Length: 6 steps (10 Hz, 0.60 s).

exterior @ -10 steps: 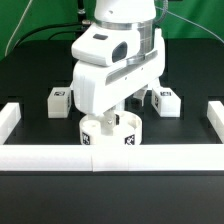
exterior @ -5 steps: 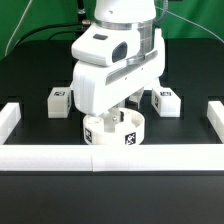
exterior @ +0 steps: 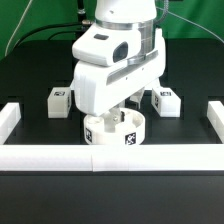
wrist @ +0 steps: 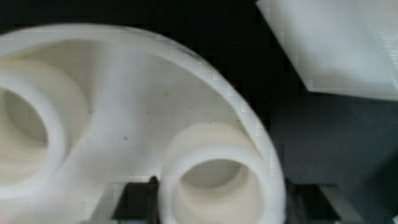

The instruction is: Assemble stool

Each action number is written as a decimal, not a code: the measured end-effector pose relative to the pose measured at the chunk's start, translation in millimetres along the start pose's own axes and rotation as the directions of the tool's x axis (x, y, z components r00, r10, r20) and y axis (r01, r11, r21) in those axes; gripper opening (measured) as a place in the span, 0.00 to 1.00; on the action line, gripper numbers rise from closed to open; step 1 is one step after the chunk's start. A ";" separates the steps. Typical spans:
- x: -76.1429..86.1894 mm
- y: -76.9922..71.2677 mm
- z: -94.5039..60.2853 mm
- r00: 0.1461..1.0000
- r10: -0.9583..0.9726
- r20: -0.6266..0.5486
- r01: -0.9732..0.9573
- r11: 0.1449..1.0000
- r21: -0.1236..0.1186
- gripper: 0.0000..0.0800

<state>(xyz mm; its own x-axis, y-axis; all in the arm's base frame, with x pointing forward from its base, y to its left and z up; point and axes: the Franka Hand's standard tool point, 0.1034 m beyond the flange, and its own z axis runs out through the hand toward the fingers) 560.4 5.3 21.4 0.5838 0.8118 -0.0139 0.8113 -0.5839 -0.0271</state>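
The round white seat (exterior: 130, 136) of the stool lies on the black table just behind the front rail, its tags facing outward. My gripper (exterior: 112, 120) reaches down into its top and is shut on the seat. In the wrist view the seat (wrist: 107, 110) fills most of the picture with its round holes. A part of the seat around one hole sits between my dark fingers (wrist: 139, 198), where my gripper (wrist: 217, 195) clamps it. One tagged leg block (exterior: 60, 101) stands on the exterior view's left and another leg block (exterior: 165, 102) on its right, both behind the seat.
A long white rail (exterior: 112, 160) runs along the front, with side rails at the exterior view's left (exterior: 8, 120) and right (exterior: 215, 115). The arm's white body hides the table behind the seat. A blurred white part (wrist: 338, 45) shows beside the seat in the wrist view.
The jaws have closed on the seat. The seat has shifted slightly toward the exterior view's right. The leg blocks have not moved.
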 end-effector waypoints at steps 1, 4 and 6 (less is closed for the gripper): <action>17.0 -8.8 -0.1 1.000 -0.012 -0.012 0.012 1.000 -0.002 0.40; 74.5 -23.7 -0.4 0.999 -0.025 -0.047 0.025 1.000 -0.014 0.40; 97.2 -34.2 -0.9 0.998 -0.012 -0.059 0.011 1.000 -0.014 0.40</action>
<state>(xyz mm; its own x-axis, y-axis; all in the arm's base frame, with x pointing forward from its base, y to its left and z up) 589.5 104.2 21.8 0.5749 0.8170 0.0455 0.8181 -0.5749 -0.0133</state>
